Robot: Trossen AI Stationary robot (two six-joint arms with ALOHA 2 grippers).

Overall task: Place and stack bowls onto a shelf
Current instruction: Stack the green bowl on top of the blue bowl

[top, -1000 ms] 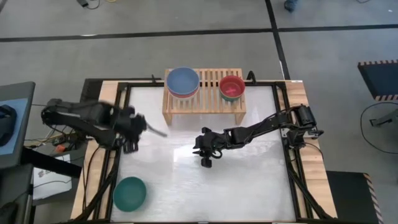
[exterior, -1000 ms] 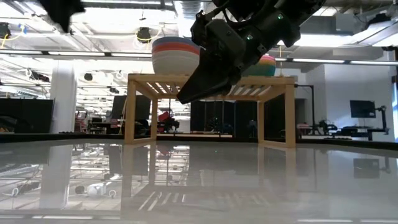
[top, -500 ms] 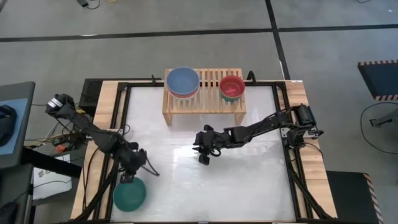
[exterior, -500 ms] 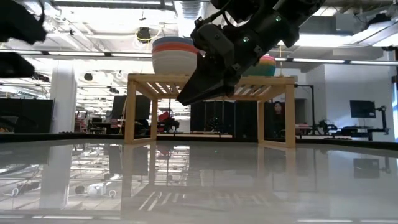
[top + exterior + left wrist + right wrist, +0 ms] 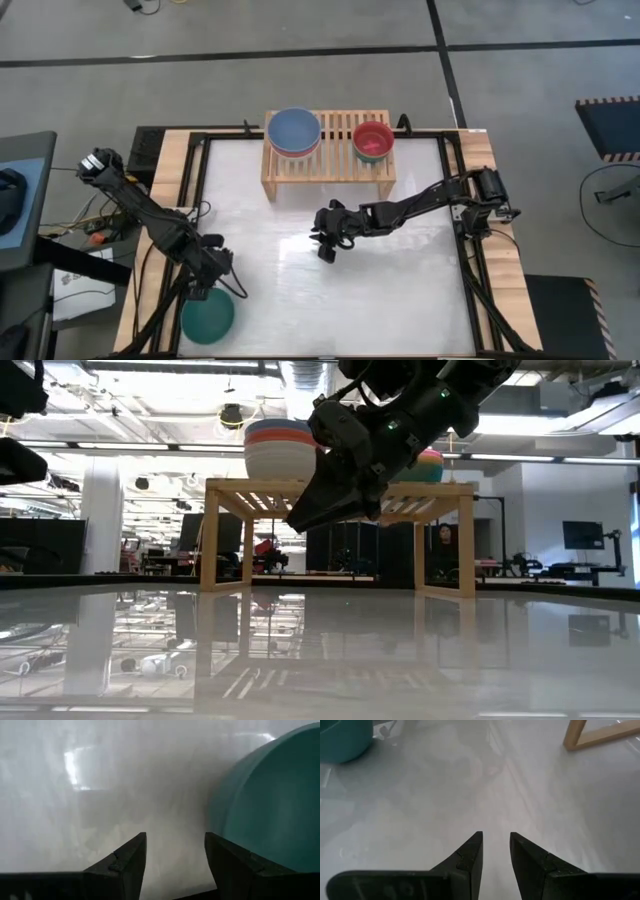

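Lowered beside the teal bowl (image 5: 207,316), left gripper (image 5: 213,285) jaws spread; right gripper (image 5: 326,250) jaws narrowly parted.

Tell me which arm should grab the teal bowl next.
Left. Its left gripper hangs open right beside the teal bowl; the right gripper waits mid-table, much farther away.

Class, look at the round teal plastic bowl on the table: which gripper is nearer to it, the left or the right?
Left. The left gripper hovers at the rim of the round teal plastic bowl, fingers open. The right gripper hangs over mid-table, far from the bowl.
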